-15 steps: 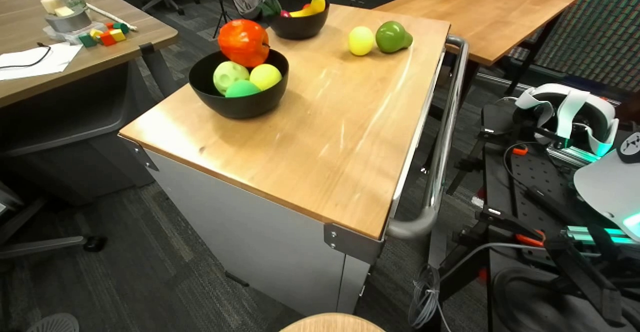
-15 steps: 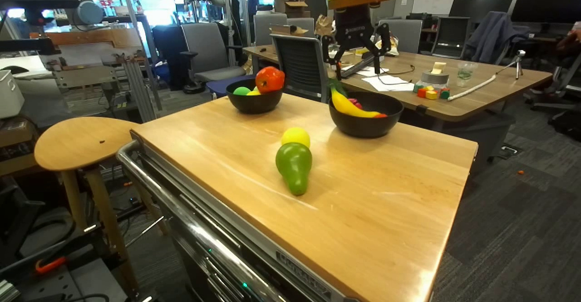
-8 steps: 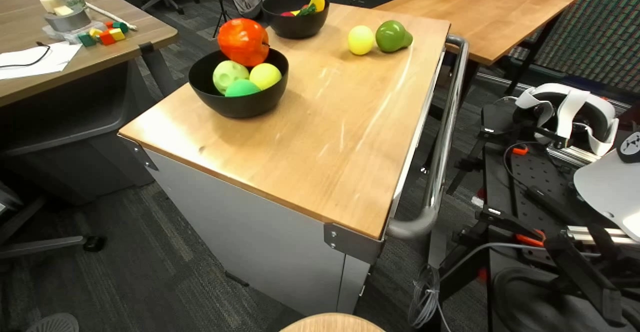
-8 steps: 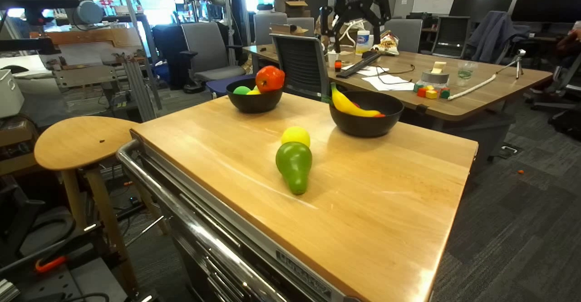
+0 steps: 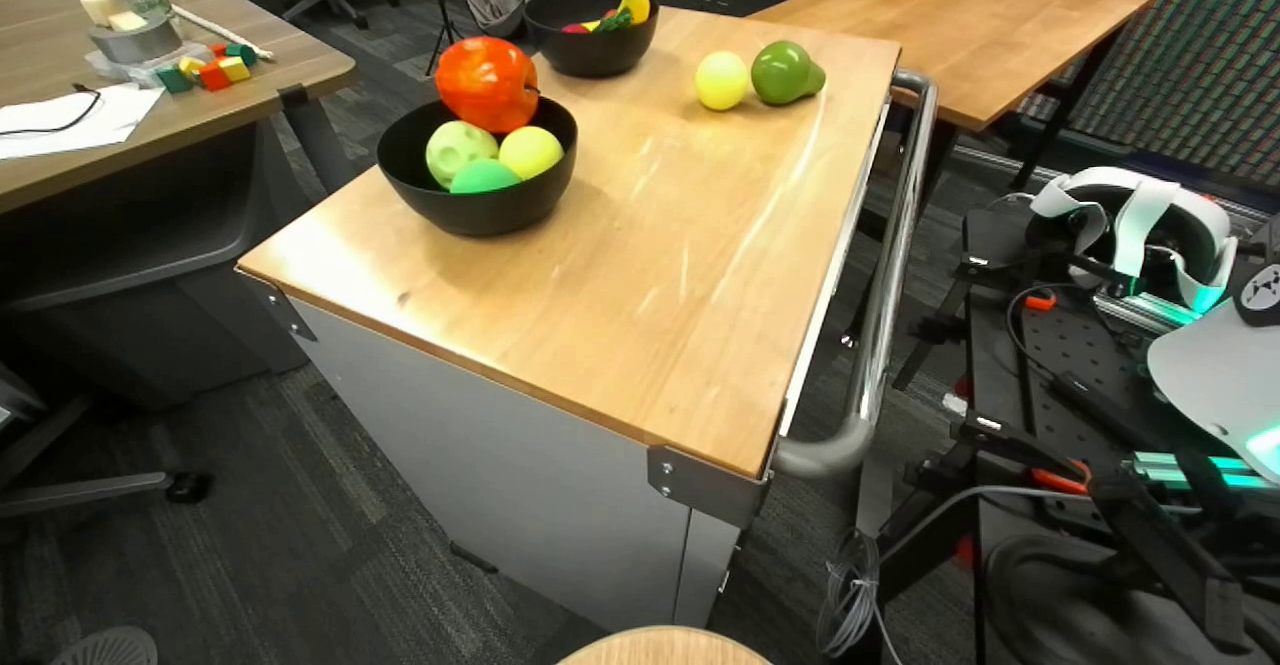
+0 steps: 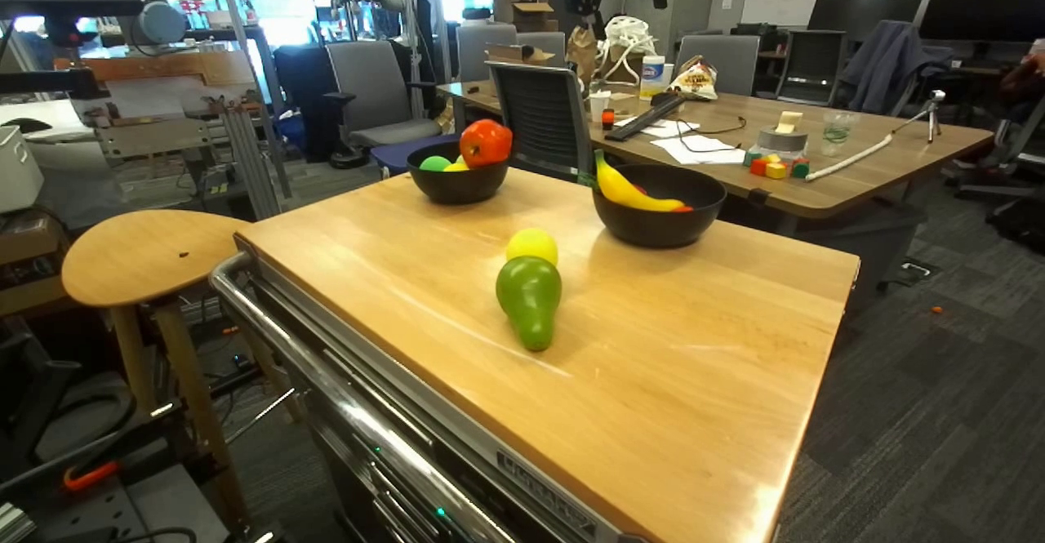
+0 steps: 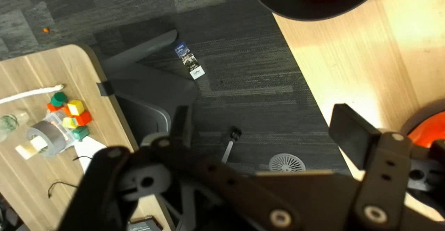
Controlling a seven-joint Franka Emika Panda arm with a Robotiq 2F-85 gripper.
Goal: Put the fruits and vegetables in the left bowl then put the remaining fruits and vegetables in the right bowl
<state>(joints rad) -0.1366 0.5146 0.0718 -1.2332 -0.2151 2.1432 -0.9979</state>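
Wrist view shows the gripper [image 7: 267, 128] with jaws spread wide (dark carpet [image 7: 257, 99] visible between them).

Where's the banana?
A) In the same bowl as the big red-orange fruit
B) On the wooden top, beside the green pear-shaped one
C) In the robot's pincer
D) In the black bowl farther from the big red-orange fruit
D: in both exterior views the banana lies in one black bowl, while the big red-orange fruit sits in the other.
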